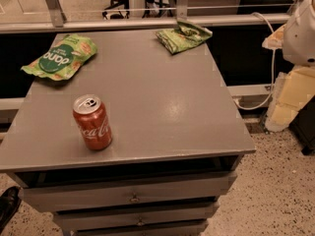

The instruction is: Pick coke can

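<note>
The pincer sits in frame, wide open, below a white arm housing [304, 28], upper right. Item: coke can [92, 122], upright, worktop [162, 97] front-left corner, well left of that housing.

Tabletop [162, 97] bare from centre through 3 to 6 o'clock: open approach. Upright coke can [92, 122] at 8 o'clock, free all round. Green snack bag [60, 56] at 10, crumpled bag [183, 36] at 1, both well apart from it. White arm housing [301, 31] at 2 o'clock, off the tabletop; claw open just below it.
</note>
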Controlling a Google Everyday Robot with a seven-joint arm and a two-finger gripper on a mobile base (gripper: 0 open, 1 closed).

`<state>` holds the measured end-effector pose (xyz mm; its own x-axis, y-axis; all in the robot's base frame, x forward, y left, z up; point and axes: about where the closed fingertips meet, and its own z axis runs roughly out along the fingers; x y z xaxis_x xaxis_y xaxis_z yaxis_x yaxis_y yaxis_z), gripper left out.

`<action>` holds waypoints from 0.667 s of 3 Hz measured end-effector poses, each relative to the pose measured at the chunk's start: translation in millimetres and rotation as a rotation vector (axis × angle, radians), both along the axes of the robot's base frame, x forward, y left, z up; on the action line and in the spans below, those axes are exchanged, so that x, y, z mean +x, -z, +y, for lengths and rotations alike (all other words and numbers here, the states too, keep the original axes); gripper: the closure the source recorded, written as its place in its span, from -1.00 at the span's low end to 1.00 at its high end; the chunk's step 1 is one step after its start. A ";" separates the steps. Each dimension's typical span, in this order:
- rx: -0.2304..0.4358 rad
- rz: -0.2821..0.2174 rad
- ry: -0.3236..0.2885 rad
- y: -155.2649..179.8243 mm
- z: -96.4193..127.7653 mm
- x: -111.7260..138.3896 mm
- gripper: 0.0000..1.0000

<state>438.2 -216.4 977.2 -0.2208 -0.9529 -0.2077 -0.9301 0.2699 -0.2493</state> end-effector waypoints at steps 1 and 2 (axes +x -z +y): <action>0.009 -0.006 -0.001 -0.8 1.3 0.9 -1.00; 0.176 0.000 -0.042 25.8 47.2 12.4 -1.00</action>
